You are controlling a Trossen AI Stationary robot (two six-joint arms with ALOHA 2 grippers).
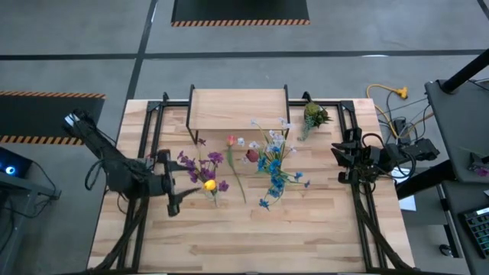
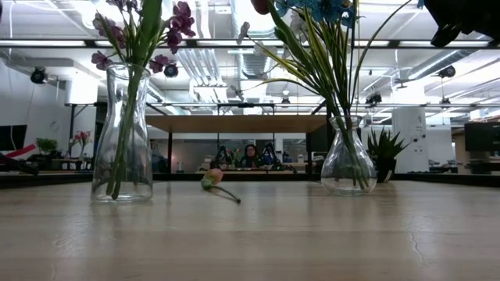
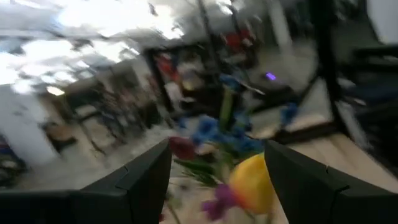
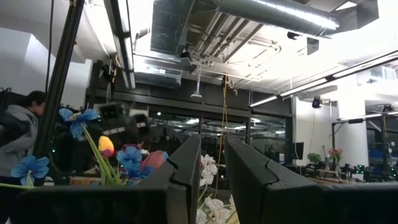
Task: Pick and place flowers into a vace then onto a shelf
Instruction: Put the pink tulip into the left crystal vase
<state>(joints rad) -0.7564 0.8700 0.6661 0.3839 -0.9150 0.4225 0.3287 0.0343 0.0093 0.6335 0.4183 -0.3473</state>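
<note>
Two glass vases stand on the table. One vase (image 1: 210,191) (image 2: 121,133) holds purple flowers (image 1: 200,164) and an orange-yellow bloom (image 1: 208,184). The other vase (image 2: 348,160) holds blue and white flowers (image 1: 273,164). A pink flower (image 1: 237,172) (image 2: 212,180) lies flat on the table between them. The shelf (image 1: 238,107) (image 2: 234,123) stands at the far edge. My left gripper (image 1: 170,183) (image 3: 217,180) is open just left of the purple vase, with the yellow bloom (image 3: 252,183) showing ahead between its fingers. My right gripper (image 1: 340,162) (image 4: 213,168) waits raised at the right, fingers close together, holding nothing.
A stubby yellow-green tuft (image 1: 313,116) (image 2: 383,152) stands right of the shelf. Black frame rails (image 1: 153,130) run along the table's left and right sides. Bare wood (image 1: 252,237) lies toward the near edge. A person (image 2: 250,154) sits in the room beyond the table.
</note>
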